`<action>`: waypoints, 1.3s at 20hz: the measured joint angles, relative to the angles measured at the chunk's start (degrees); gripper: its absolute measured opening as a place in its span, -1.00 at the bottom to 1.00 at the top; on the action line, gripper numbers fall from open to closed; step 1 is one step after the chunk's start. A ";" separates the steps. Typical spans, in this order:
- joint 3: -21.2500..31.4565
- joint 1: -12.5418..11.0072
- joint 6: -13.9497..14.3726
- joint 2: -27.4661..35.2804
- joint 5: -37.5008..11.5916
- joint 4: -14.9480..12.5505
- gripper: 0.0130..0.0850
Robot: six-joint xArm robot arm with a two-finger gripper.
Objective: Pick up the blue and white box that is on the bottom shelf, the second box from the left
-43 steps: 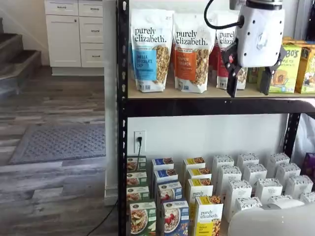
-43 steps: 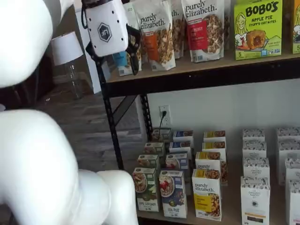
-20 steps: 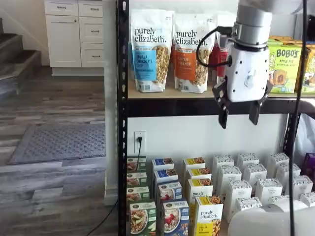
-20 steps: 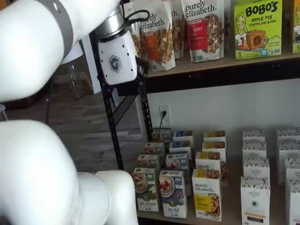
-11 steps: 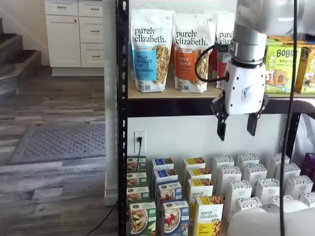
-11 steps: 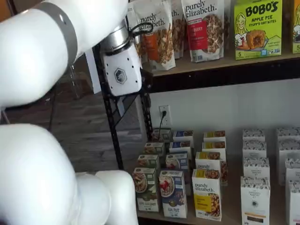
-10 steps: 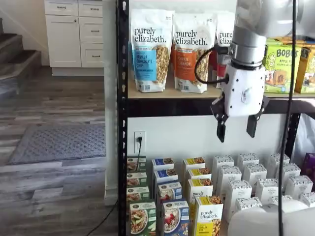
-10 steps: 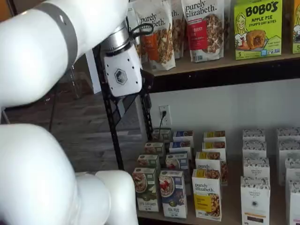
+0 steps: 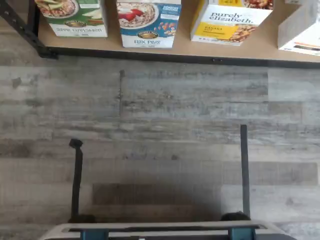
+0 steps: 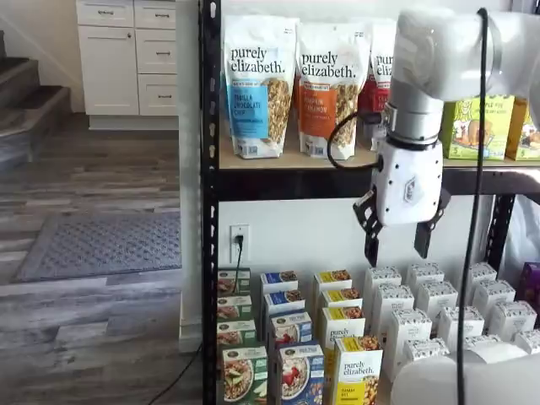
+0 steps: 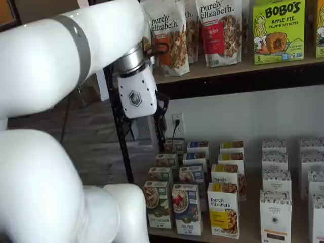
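My claw (image 10: 396,245) hangs in the open air in front of the rack, just under the edge of the bag shelf (image 10: 295,160). In a shelf view its two black fingers (image 10: 371,243) point down with a plain gap between them, so it is spread wide and grasps nothing. In a shelf view (image 11: 135,96) I see only the white body, with one dark finger beside the rack post; there the gap is not readable. A black cable (image 10: 346,139) loops from the wrist across the front of the bags.

The claw is well above the bottom shelf (image 11: 248,223) and apart from every carton on it. In the wrist view I see two thin dark rods standing over grey plank floor (image 9: 160,125), and the shelf edge (image 9: 165,52) with the front cartons cut off at the frame's border.

The blue box (image 10: 301,373) stands upright at the front of the bottom shelf, white on top and blue below, with a bowl and red berries on its face. I see it in both shelf views (image 11: 186,209) and in the wrist view (image 9: 148,22). It is just beside the green box (image 10: 244,375) on one side and the yellow box (image 10: 358,371) on the other, with more blue cartons lined up behind it. White cartons (image 10: 439,316) fill the rest of the shelf.

Above, granola bags (image 10: 257,84) stand in a row, and a green Bobo's box (image 11: 278,30) sits next to them.
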 joint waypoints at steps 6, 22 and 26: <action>3.77 0.28 0.37 0.94 -4.71 1.37 1.00; 14.90 2.92 2.38 7.34 -24.58 4.02 1.00; 16.90 3.72 3.17 10.86 -31.28 3.87 1.00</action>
